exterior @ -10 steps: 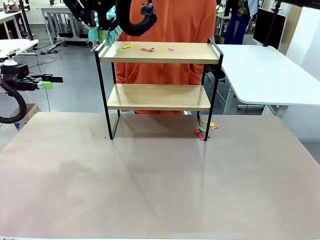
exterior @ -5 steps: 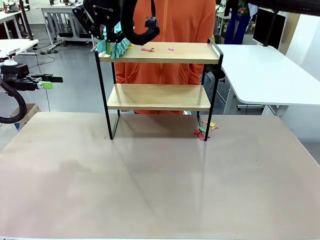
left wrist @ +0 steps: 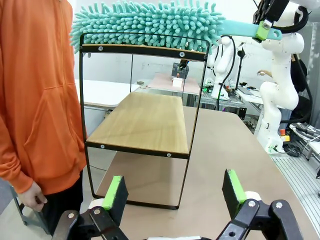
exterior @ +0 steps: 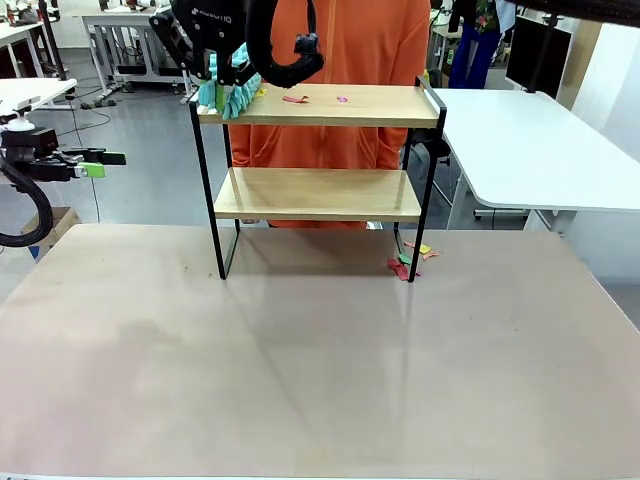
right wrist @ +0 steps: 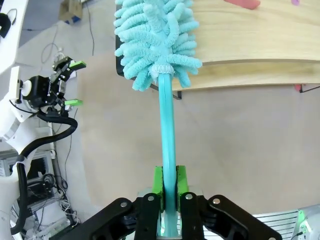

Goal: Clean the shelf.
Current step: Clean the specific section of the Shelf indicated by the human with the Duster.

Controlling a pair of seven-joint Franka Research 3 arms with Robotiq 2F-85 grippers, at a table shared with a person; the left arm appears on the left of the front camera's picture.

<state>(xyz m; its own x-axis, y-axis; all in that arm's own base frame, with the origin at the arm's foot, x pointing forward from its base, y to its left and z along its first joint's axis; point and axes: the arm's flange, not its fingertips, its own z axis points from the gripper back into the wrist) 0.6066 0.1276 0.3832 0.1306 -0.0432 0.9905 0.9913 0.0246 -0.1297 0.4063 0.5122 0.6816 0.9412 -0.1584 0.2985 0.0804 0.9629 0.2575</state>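
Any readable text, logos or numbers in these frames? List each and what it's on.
"ROBOTIQ": white print on the black body of the right gripper, read in the front view.
No print seen on the shelf or the duster.
The small item on a far table in the left wrist view is too small to read.

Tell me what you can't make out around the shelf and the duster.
- Front view: duster head, mostly behind the right end effector.
- Left wrist view: shelf top surface, seen edge-on under the duster.
- Front view: scraps by the shelf leg, too small to identify.
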